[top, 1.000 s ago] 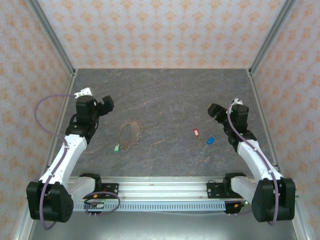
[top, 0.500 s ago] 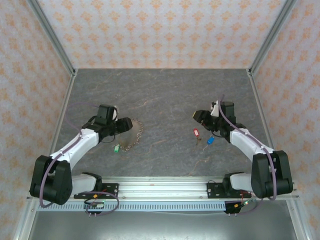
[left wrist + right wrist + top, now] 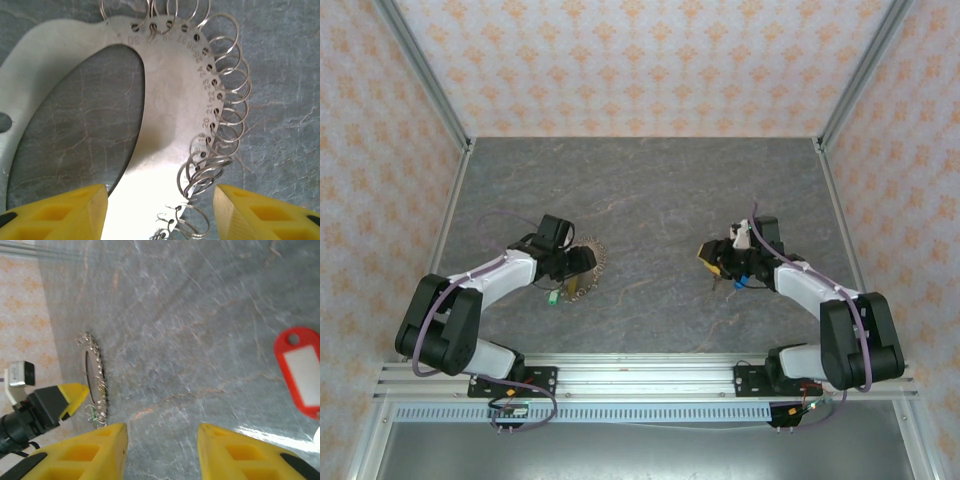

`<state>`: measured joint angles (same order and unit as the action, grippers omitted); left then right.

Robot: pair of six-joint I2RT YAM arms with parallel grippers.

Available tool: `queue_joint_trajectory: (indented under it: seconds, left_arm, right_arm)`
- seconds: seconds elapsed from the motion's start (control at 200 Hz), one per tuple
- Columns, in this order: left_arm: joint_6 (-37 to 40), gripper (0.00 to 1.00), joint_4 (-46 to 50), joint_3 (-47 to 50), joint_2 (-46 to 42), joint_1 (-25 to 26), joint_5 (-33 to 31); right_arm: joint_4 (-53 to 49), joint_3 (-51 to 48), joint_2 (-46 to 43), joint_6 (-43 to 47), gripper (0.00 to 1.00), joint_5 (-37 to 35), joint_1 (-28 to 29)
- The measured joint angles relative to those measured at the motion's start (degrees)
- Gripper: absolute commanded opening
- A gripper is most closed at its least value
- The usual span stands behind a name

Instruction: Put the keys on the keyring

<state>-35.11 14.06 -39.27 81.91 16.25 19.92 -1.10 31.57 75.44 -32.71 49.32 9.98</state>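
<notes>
The keyring [image 3: 165,125] is a flat silvery crescent plate with numbered holes that carry several wire rings; its green tag [image 3: 552,296] lies beside it. My left gripper [image 3: 160,200] hangs low over the plate [image 3: 588,258], open, its yellow fingers [image 3: 65,210] straddling the plate's lower end and some rings. My right gripper [image 3: 162,440] is open over bare table. The red-tagged key [image 3: 300,367] lies just right of its right finger. The blue-tagged key [image 3: 741,283] peeks out beside the right gripper [image 3: 708,258]. A metal key blade pokes out below the right gripper.
The grey stone-patterned table [image 3: 650,190] is walled by patterned panels with aluminium posts. A metal rail [image 3: 640,380] with both arm bases runs along the near edge. In the right wrist view, the keyring [image 3: 94,375] and a left finger [image 3: 75,392] sit far left.
Both arms swung inward and down. The left gripper came over the keyring, and the right gripper arrived by the red and blue keys. Both sets of jaws narrowed.
</notes>
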Motion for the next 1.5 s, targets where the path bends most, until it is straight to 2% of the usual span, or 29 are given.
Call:
queue_joint_trajectory:
  seconds: [0.245,0.631,0.931,1.106,1.271,1.371,1.501]
  left_arm:
    - [3.69,0.58,-0.2,-3.45,5.44,0.0,-0.31]
    - [5.66,0.43,-2.21,-2.38,6.95,-0.11,1.18]
    - [5.57,0.41,-4.94,-0.33,5.99,6.99,12.11]
    - [5.66,0.42,-4.94,-1.22,6.01,7.78,16.0]
    - [7.17,0.45,-3.04,-3.69,3.21,7.76,13.25]
    - [7.82,0.42,-1.77,-4.87,1.01,7.08,10.49]
    - [7.52,0.36,-1.2,-4.98,1.18,3.78,8.48]
  right_arm:
    - [0.87,1.31,1.16,-0.57,0.4,-2.08,1.42]
    - [5.09,1.33,1.31,-9.81,0.35,-14.6,14.99]
    - [8.31,-0.26,1.31,-15.34,0.35,-21.81,21.59]
    - [10.8,-0.26,2.27,-17.29,0.36,-24.98,26.03]
    - [12.52,0.26,5.31,-17.88,0.39,-25.51,28.04]
    - [13.0,2.89,9.4,-17.88,0.38,-24.52,29.03]
    - [15.72,5.97,14.82,-18.36,0.38,-22.64,29.38]
